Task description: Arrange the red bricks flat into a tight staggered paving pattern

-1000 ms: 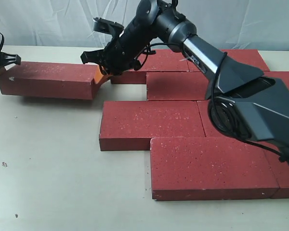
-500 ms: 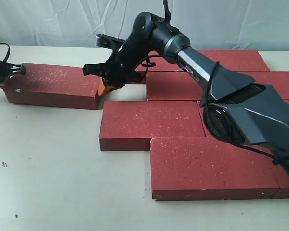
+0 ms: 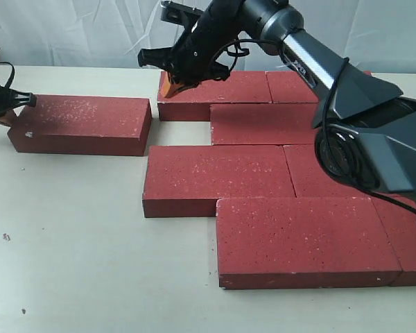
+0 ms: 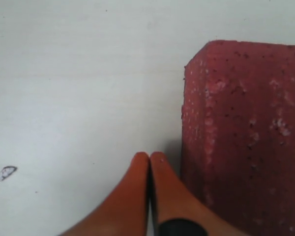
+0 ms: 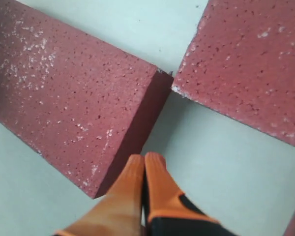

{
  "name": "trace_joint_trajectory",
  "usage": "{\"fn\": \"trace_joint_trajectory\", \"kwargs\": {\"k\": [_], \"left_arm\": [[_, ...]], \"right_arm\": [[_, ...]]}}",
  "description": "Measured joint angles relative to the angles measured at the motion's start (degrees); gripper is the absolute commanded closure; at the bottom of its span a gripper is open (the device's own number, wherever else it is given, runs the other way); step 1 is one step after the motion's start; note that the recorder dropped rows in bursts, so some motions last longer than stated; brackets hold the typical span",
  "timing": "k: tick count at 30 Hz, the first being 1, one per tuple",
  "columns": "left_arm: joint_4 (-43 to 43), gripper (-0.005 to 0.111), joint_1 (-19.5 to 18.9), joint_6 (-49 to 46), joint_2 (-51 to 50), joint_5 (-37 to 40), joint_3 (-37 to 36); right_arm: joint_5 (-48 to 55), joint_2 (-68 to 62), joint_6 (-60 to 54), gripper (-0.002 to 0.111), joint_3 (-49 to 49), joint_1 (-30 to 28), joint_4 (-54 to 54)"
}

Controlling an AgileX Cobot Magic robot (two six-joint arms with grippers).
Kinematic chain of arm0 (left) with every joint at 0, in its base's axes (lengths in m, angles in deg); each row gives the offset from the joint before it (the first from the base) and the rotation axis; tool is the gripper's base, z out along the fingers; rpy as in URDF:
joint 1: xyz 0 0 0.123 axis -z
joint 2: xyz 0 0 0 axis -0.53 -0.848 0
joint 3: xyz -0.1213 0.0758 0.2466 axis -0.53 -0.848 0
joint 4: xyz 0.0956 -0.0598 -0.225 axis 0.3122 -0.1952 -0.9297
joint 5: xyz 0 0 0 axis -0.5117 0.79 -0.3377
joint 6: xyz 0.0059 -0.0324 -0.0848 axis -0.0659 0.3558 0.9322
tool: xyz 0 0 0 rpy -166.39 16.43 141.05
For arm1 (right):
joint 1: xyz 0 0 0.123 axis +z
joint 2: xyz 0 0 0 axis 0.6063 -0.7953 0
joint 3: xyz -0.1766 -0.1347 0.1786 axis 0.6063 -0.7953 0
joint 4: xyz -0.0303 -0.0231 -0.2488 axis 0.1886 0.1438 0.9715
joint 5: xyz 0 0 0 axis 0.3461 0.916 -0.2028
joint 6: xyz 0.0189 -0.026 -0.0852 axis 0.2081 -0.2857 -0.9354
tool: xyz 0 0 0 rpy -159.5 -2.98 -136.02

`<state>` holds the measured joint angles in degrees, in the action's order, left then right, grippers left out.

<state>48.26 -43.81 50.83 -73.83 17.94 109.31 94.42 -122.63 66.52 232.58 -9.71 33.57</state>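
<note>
Several dark-red bricks lie flat in staggered rows on the right, among them the back-row brick (image 3: 215,90) and a front brick (image 3: 301,239). One loose red brick (image 3: 83,123) lies flat apart at the left, with a small white chip on its near left end. My left gripper (image 3: 10,104) is shut and empty, its orange tips (image 4: 148,158) beside that brick's left end (image 4: 246,128). My right gripper (image 3: 173,84) is shut and empty, raised above the gap between the loose brick (image 5: 73,98) and the back-row brick (image 5: 250,64); its tips (image 5: 145,160) touch nothing.
A pale tabletop (image 3: 76,243) stretches across the front left. A white cloth backdrop (image 3: 69,31) hangs behind the table. The right arm's dark body (image 3: 374,132) reaches over the paved bricks. A small scrap (image 4: 6,172) lies on the table near the left gripper.
The loose brick has slid right and settled flat near the paved rows. My right gripper has lifted up and back off its right end. The left gripper stayed at the left end.
</note>
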Motion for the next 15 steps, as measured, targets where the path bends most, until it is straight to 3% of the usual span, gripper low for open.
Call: {"fn": "trace_joint_trajectory", "kwargs": {"k": [15], "left_arm": [[-1.1,0.107,0.0,-0.12,0.0,-1.0,0.0]], "right_arm": [[0.13,-6.4,0.14,0.109,0.0,4.73,-2.95]]}}
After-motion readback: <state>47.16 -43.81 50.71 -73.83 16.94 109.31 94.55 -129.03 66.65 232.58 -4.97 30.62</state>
